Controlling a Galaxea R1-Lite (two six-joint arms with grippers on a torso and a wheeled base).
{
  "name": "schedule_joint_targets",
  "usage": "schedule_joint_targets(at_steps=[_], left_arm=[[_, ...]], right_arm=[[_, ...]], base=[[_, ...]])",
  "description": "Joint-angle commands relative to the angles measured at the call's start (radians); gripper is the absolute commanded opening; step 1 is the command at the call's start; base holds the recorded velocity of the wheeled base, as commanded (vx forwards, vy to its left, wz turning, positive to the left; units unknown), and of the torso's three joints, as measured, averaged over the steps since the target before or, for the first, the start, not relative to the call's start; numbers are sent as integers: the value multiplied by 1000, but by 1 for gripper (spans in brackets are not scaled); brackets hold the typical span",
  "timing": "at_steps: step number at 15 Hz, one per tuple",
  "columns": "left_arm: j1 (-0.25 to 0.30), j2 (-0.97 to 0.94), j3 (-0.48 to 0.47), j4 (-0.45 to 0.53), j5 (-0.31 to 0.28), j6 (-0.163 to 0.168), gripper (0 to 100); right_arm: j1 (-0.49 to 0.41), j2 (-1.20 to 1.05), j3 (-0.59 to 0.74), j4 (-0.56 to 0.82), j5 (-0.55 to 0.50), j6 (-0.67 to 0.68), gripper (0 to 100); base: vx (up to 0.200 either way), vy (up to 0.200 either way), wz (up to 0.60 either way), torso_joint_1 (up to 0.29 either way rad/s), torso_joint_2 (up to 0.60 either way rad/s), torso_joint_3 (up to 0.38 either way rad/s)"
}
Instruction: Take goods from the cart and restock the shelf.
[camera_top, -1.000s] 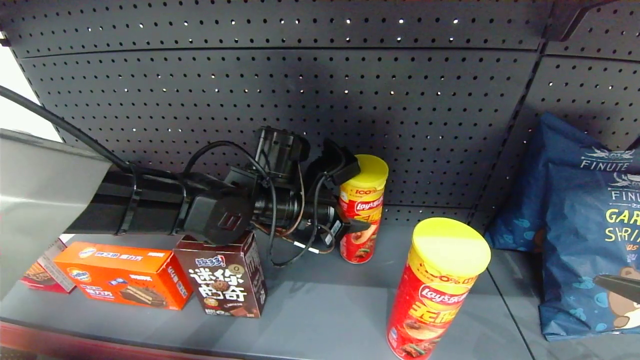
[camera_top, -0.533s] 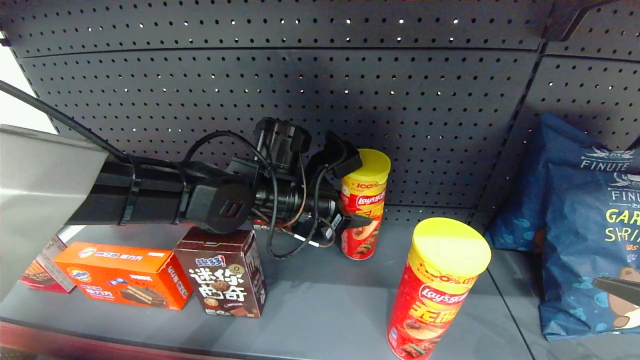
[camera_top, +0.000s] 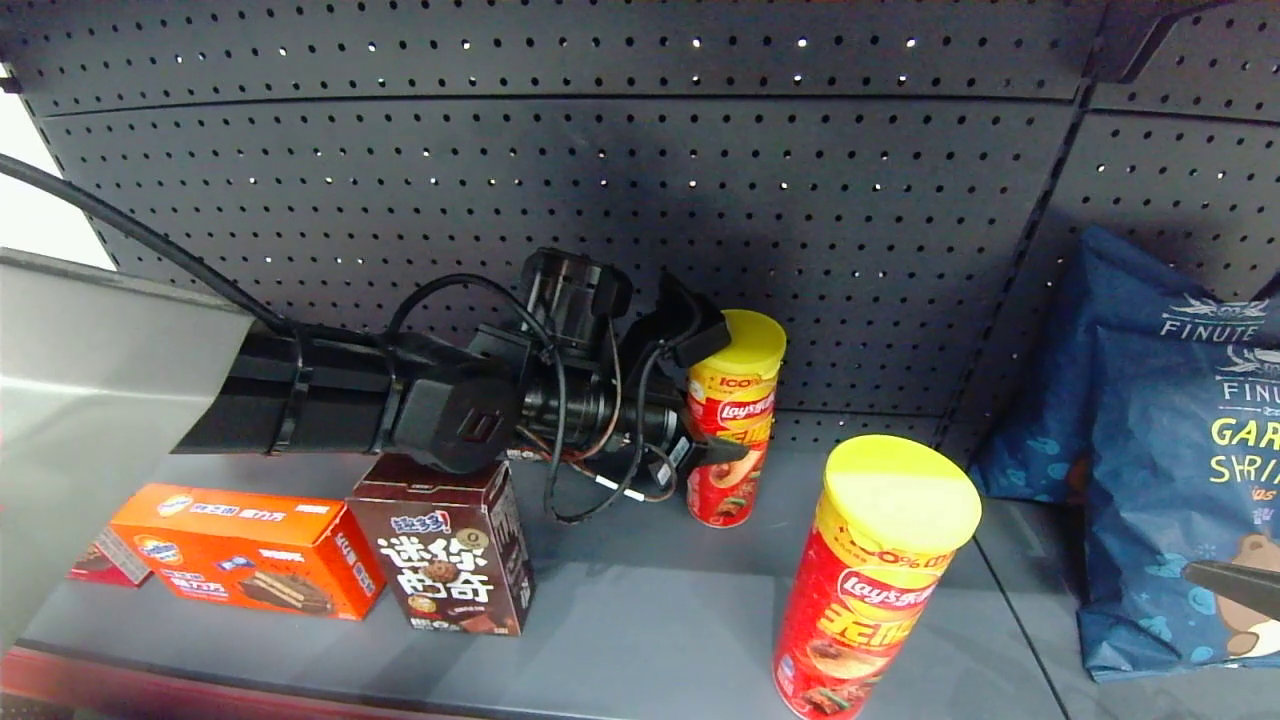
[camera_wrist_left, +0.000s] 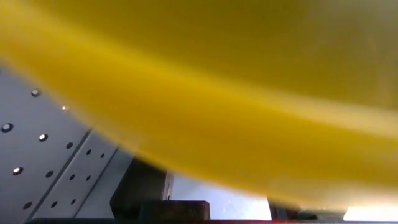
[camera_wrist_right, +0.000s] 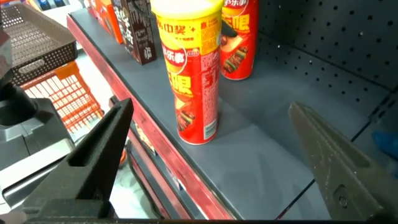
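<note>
A red chips can with a yellow lid (camera_top: 728, 430) stands upright at the back of the grey shelf (camera_top: 640, 600), close to the pegboard. My left gripper (camera_top: 715, 395) comes in from the left and is shut on this can, one finger near the lid and one at mid-height. The can's lid (camera_wrist_left: 249, 93) sits right against the left wrist camera. A second, identical can (camera_top: 875, 575) stands free nearer the front edge. My right gripper (camera_wrist_right: 210, 107) hangs open in front of the shelf, facing that front can (camera_wrist_right: 186, 68); one fingertip (camera_top: 1230, 582) shows at the right edge.
A brown biscuit box (camera_top: 450, 555) and an orange cake box (camera_top: 245, 560) stand under my left arm. Blue snack bags (camera_top: 1170, 450) fill the shelf's right side. Below the shelf edge sit an orange basket (camera_wrist_right: 62, 99) and a dark mesh basket (camera_wrist_right: 31, 31).
My left arm has pushed a little to the right and deeper into the shelf, carrying the can with it; the can rose slightly and then came down. The right fingertip barely moved.
</note>
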Motion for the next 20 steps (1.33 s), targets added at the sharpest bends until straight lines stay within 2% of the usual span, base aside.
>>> schedule_joint_targets(at_steps=[1, 7, 8, 15, 20], left_arm=[[2, 7, 1, -1, 0, 0, 0], [-4, 24, -12, 1, 0, 0, 0], [-4, 25, -12, 1, 0, 1, 100], [5, 19, -21, -1, 12, -3, 100], [28, -7, -4, 4, 106, -5, 100]], right_arm=[[1, 1, 3, 0, 1, 0, 100], [0, -8, 7, 0, 1, 10, 100], [1, -11, 13, 0, 1, 10, 100], [1, -23, 15, 0, 2, 19, 100], [1, -25, 16, 0, 2, 19, 100]], base=[[0, 0, 0, 0, 0, 0], [0, 0, 0, 0, 0, 0], [0, 0, 0, 0, 0, 0], [0, 0, 0, 0, 0, 0], [0, 0, 0, 0, 0, 0]])
